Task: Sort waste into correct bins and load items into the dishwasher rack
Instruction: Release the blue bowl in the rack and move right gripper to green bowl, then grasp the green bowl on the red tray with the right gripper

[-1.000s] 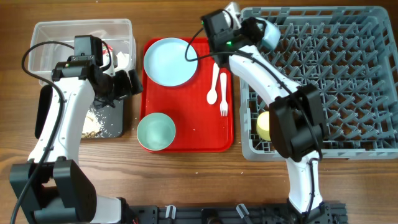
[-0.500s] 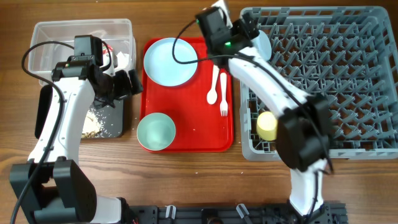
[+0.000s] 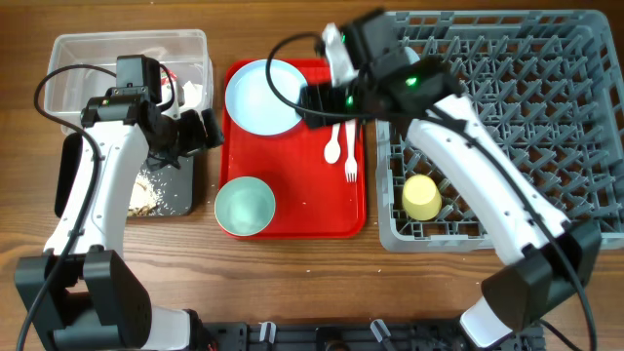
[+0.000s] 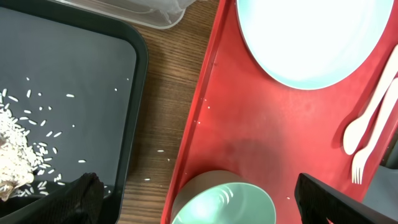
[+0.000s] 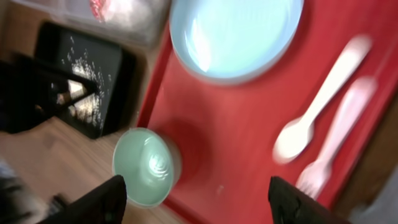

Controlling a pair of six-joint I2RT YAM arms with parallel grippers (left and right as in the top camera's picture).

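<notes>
Right gripper point(image 5: 202, 202) open, empty, above red tray point(image 5: 236, 149). Plate point(image 5: 236, 31) just ahead of its fingers, spoon point(image 5: 314, 109) off to the side. I'd guess the plate's rigid, light, slick, so pinch the rim edge-on. Left gripper point(image 3: 205, 129) open too, nothing in it

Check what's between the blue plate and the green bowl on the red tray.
Only bare red tray, with a few pale specks. The plate and bowl sit apart. Clearest in the left wrist view.

Red tray point(image 3: 302, 185), pale blue plate point(image 3: 261, 96), grey rack point(image 3: 565, 146), yellow cup point(image 3: 421, 198)
</notes>
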